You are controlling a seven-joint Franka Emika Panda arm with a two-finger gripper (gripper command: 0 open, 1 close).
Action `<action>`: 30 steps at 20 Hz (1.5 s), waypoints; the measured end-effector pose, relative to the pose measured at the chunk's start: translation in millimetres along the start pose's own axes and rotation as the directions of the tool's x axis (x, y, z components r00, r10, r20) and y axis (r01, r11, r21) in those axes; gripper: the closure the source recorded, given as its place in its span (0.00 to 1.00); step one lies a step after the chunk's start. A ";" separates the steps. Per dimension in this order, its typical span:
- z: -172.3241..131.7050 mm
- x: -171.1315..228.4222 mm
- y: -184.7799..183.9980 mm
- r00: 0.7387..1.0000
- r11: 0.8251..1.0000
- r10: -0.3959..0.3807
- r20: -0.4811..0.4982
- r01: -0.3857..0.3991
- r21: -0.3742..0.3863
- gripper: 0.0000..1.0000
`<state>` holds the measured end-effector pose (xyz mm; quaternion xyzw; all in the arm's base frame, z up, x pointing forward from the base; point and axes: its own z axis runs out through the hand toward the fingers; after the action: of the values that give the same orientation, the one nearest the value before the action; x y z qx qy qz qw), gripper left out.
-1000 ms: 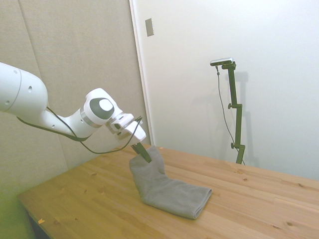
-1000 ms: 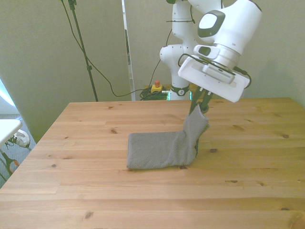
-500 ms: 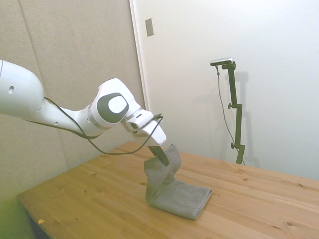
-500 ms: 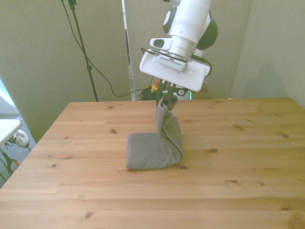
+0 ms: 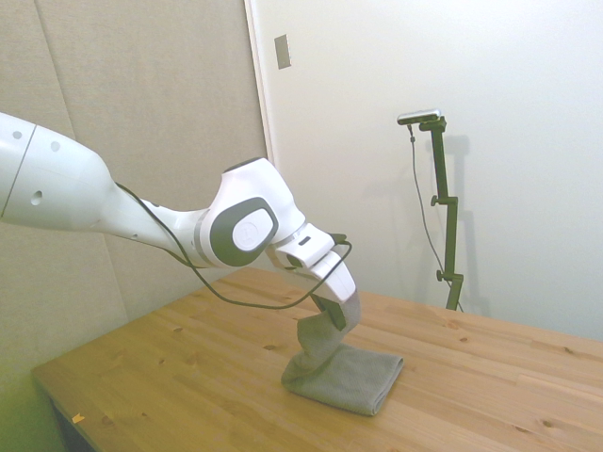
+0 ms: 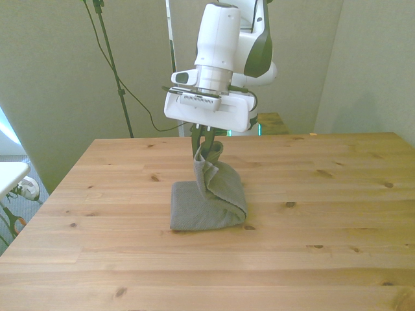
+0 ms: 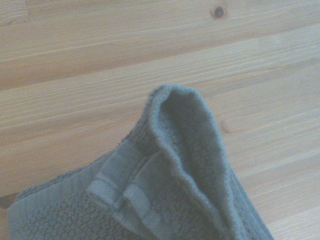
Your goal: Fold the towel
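Note:
The grey towel [image 6: 207, 197] lies on the wooden table [image 6: 324, 246] with one end lifted up and curled over the flat part. My gripper [image 6: 205, 144] is shut on that raised end, a little above the towel's middle. In the side view the lifted end [image 5: 327, 334] hangs from my gripper [image 5: 333, 314] over the flat part of the towel [image 5: 358, 379]. The wrist view shows the pinched, bunched edge of the towel [image 7: 185, 150] close up over the table boards.
The wooden table [image 5: 170, 377] spreads bare on all sides of the towel. Behind the table in the front view, a thin stand with a cable [image 6: 113, 65] rises at the front view's left.
My gripper has carried the raised towel end toward the front view's left, over the flat part. The fold has curled further over, and the flat part has stayed put.

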<state>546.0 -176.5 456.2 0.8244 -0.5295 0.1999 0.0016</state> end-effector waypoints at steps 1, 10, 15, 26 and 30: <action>6.0 2.4 2.0 1.000 1.000 0.004 0.008 -0.004 -0.002 0.00; 32.0 7.8 6.4 0.999 1.000 0.018 0.043 -0.018 0.000 0.00; 32.0 8.6 5.5 0.999 1.000 0.018 0.042 -0.018 0.001 0.00; 9.1 0.1 1.0 1.000 1.000 -0.011 0.028 0.011 -0.005 0.00; -38.4 -57.0 -19.5 0.995 0.996 -0.088 0.054 0.088 0.003 0.00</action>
<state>530.0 -110.0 476.8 0.8521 -0.4923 0.1774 -0.0040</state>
